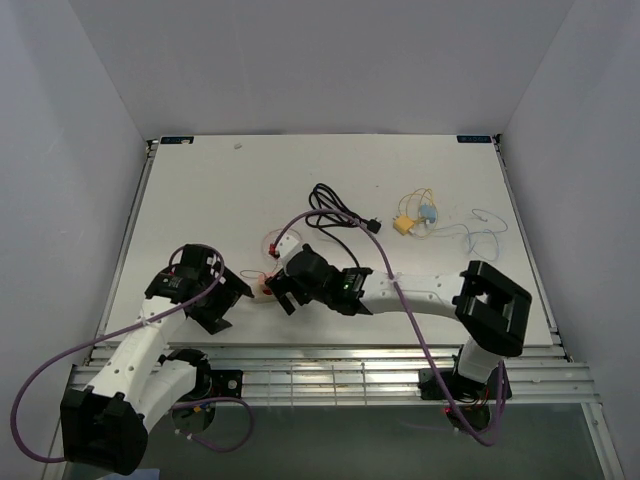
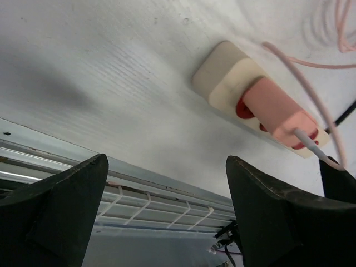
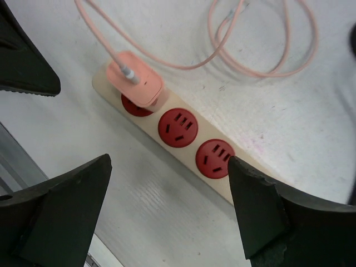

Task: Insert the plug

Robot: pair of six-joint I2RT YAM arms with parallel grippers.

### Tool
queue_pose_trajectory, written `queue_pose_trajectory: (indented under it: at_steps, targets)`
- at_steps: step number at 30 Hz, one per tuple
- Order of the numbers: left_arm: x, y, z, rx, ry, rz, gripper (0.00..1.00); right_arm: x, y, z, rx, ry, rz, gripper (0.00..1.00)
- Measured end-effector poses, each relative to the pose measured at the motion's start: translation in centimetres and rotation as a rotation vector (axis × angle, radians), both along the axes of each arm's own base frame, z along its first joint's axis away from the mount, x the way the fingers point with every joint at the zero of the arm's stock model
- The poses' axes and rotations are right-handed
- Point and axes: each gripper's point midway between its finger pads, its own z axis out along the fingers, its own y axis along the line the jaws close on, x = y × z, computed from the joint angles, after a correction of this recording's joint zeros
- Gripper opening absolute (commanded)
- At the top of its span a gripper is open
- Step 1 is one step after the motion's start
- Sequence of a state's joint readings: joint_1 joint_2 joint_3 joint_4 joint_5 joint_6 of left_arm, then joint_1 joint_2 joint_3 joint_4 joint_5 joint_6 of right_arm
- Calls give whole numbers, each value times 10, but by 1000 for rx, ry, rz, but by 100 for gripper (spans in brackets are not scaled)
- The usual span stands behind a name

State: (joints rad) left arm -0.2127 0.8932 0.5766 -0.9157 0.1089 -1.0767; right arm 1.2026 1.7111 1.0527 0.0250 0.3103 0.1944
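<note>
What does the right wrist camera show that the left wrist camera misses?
Only the right wrist view shows the full faces of two empty red round sockets. Only the left wrist view shows the pale slotted metal grille beyond the white table. Both show the cream plastic power strip, the pink rectangular plug seated in its end socket, and thin pink cable.

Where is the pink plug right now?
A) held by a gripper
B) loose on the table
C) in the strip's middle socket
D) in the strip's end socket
D: the pink plug sits in the end socket of the power strip, leaving the other red sockets bare.
</note>
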Motion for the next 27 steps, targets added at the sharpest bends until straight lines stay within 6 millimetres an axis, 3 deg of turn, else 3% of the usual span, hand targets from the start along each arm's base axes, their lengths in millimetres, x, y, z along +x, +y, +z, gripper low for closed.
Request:
queue_pose_trajectory:
  at_steps: [3,6,9,11,14,17,21,26,27]
  targets:
    - [9,2,30,16,-73,-30,98,16,-9,49,89,-32,-44,90]
    - [19,5,60,37,-162,-50,98,46,-27,97,181,-71,-126,90]
    - [28,11,87,77,-238,-64,98,88,-67,130,248,-90,-264,90]
    - [33,16,102,111,-273,-66,98,116,-103,136,258,-80,-371,90]
    - [41,25,116,165,-317,-63,98,155,-167,126,237,-42,-575,90]
    - [52,30,125,206,-345,-62,98,169,-222,102,192,26,-752,90]
    - [66,30,125,225,-368,-75,98,167,-265,63,174,153,-926,90]
    - [79,27,121,233,-371,-97,98,152,-307,5,173,310,-1152,100]
    - [81,26,120,232,-372,-101,98,151,-312,-1,173,324,-1183,95]
